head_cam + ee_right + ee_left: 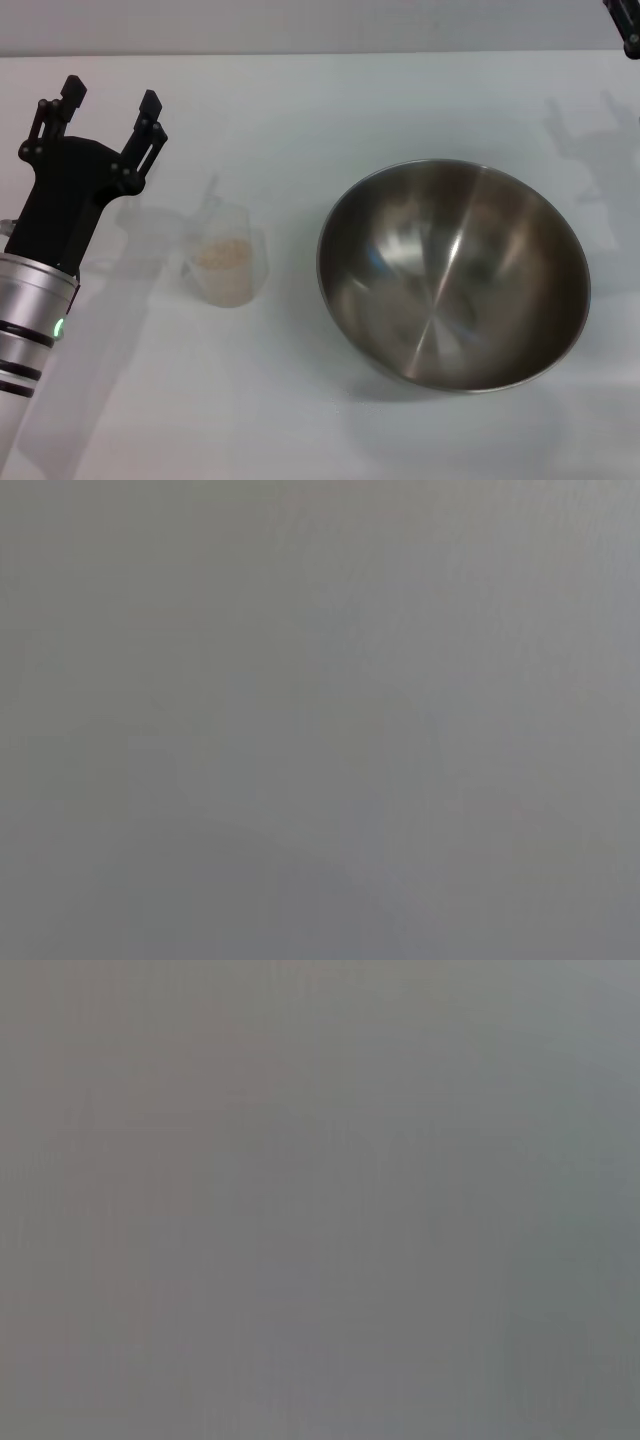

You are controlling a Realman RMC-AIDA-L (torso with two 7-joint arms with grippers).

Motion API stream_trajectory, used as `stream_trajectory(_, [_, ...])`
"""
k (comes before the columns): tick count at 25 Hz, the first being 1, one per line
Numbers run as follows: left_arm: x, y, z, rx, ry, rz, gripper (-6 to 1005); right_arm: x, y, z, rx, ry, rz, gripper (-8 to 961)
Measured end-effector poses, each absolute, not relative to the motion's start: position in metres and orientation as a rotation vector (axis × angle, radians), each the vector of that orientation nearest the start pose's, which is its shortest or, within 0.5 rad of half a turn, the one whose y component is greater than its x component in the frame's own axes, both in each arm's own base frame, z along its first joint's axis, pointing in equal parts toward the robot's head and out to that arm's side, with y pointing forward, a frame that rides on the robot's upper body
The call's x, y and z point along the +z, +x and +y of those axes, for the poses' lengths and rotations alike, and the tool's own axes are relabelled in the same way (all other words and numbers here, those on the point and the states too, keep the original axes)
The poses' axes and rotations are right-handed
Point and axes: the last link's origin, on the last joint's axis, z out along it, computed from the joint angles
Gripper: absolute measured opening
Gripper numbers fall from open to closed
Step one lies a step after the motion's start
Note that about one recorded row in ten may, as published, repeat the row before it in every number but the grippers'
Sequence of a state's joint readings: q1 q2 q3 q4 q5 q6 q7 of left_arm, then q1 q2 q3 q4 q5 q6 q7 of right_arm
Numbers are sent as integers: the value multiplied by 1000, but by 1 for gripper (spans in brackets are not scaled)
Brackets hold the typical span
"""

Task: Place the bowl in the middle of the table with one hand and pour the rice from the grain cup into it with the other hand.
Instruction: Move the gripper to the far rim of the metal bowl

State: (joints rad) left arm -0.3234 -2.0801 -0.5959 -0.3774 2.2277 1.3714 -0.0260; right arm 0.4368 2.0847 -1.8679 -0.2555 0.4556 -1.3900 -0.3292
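Observation:
In the head view the large steel bowl (453,273) sits empty on the white table (300,100), right of centre. The small clear grain cup (226,258) stands upright left of it, with pale rice (222,254) heaped inside. My left gripper (110,100) is open and empty, a short way to the left of the cup and apart from it. Only a black piece of my right gripper (628,24) shows at the far right corner, away from the bowl. Both wrist views show only plain grey.
The table's far edge (300,52) runs along the back. Shadows of the arms fall on the table near the cup and at the far right.

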Motion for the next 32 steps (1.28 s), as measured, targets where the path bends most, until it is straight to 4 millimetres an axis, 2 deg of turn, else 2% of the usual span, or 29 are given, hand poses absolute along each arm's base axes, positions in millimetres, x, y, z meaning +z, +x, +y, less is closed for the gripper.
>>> stream_trajectory(6, [-43,-275,290,-933,-1671,-371,799,23,277,347,591,-1445,-44,765])
stream_trajectory(16, [-42,-276,291,-928,-1671,-373,795,14,268,365,662,-1503,134,759])
stream_trajectory(24, [-42,-277,291,-923,-1671,-371,792,0,239,387,671,-1604,295,755])
stream_trajectory(29, [-41,-278,291,-920,-1670,-369,789,-3,215,401,626,-1703,446,752])
stream_trajectory(32, [-41,-278,291,-920,-1670,-366,788,-1,193,406,585,-1786,537,750])
